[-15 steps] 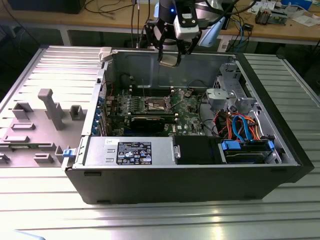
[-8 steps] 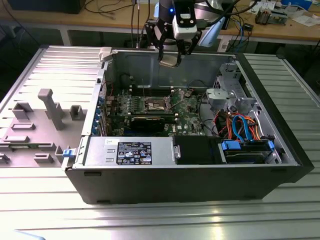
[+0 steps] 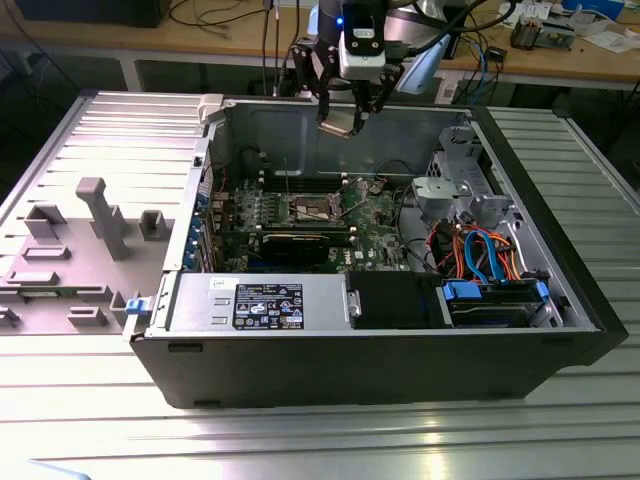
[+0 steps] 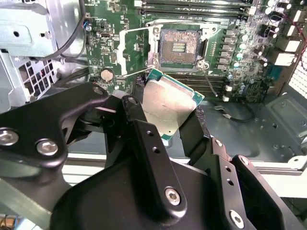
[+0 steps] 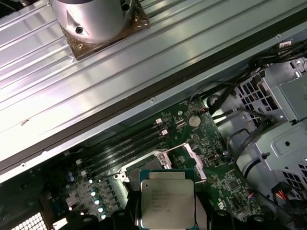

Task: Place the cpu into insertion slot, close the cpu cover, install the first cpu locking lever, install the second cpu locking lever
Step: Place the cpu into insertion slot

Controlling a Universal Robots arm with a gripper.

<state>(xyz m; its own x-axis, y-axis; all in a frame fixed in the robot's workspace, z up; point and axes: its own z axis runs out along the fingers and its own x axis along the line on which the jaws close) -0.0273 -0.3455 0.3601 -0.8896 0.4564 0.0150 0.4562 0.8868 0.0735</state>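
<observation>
Hovering over the open computer case (image 3: 400, 370) near its far wall, the gripper (image 3: 343, 115) clamps the cpu (image 4: 168, 108) by opposite edges; the insertion slot (image 4: 178, 46) lies uncovered below, well apart.

1. a silvery ribbed aluminium table top (image 3: 320, 440) fills the foreground of the exterior view, its long grooves running from side to side; its ribs also appear in the first wrist view (image 5: 96, 91).
2. the ribs shine pale in patches where light falls on them from above.
3. a pale grey moulded plastic plate (image 3: 95, 225) with upright blocks lies on the table toward the exterior view's left.
4. a long light wooden workbench (image 3: 230, 38) on a white leg (image 3: 128, 72) stands along the back, with loose black cables (image 3: 205, 15) on it.
5. the space beneath the bench is dark.
</observation>
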